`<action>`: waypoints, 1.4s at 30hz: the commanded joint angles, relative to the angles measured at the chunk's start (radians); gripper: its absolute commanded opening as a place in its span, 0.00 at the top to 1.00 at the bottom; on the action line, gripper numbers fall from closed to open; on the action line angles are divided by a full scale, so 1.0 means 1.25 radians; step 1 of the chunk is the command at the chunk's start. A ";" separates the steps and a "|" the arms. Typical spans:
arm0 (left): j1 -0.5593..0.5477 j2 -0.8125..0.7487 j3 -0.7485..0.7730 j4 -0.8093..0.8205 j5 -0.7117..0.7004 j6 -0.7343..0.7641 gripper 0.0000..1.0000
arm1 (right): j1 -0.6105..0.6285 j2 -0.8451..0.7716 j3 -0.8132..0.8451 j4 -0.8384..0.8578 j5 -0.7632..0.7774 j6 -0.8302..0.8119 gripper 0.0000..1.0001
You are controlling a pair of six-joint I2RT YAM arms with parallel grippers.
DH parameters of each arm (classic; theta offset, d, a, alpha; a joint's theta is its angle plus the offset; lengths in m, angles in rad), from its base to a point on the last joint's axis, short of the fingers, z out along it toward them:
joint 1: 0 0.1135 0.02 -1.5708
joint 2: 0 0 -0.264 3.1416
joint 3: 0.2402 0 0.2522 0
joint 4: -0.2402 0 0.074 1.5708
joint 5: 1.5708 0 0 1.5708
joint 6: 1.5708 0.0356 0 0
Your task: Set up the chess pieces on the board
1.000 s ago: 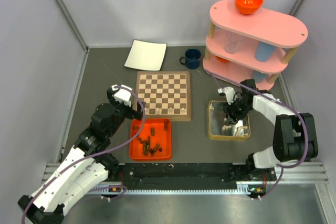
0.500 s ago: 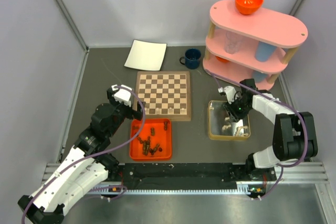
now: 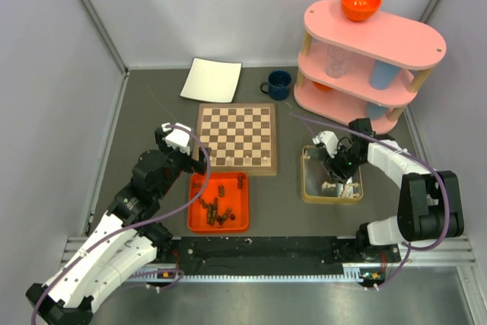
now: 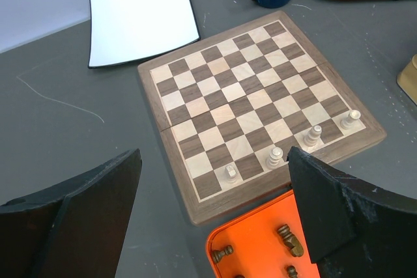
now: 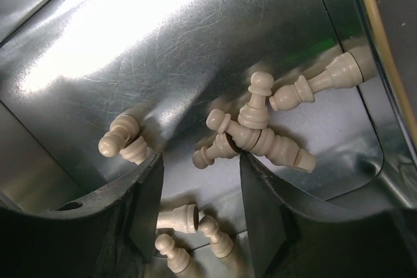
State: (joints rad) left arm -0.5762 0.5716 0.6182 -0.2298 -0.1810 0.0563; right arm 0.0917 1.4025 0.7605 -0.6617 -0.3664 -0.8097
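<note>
The board (image 3: pixel 237 138) lies mid-table, with several pale chess pieces (image 4: pixel 275 157) standing along its near row. Dark pieces (image 4: pixel 290 239) lie in an orange tray (image 3: pixel 199 222) in front of it. My left gripper (image 3: pixel 201 160) hovers open over the board's near left corner and the tray (image 4: pixel 218 242), holding nothing. My right gripper (image 3: pixel 335 167) reaches down into a metal tin (image 3: pixel 307 185). Its jaws stand partly open just above the tin floor (image 5: pixel 195 63). Loose pale pieces (image 5: pixel 251 140) lie ahead of the fingers (image 5: pixel 260 206), and three more (image 5: pixel 177 217) lie between them, none gripped.
A white plate (image 3: pixel 211 80) and a dark blue mug (image 3: pixel 278 84) sit behind the board. A pink three-tier shelf (image 3: pixel 396 36) with an orange bowl (image 3: pixel 360 1) and cups stands at the back right, close behind the tin. Grey walls enclose the table.
The right gripper has turned slightly in place, and its jaws narrowed then widened again without taking a piece. The left arm has not moved.
</note>
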 commanded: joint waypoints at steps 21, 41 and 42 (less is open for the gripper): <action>0.003 -0.002 -0.006 0.044 0.000 0.011 0.01 | -0.092 0.024 0.114 -0.040 -0.072 -0.123 0.50; 0.004 0.000 -0.009 0.043 -0.006 0.016 0.01 | -0.078 0.164 0.141 -0.084 -0.048 -0.386 0.81; 0.003 0.000 -0.007 0.043 -0.005 0.014 0.01 | -0.078 0.163 0.138 -0.085 -0.047 -0.386 0.87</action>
State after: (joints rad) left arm -0.5762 0.5724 0.6178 -0.2295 -0.1814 0.0605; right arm -0.0132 1.5970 0.9321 -0.7410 -0.4198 -1.2598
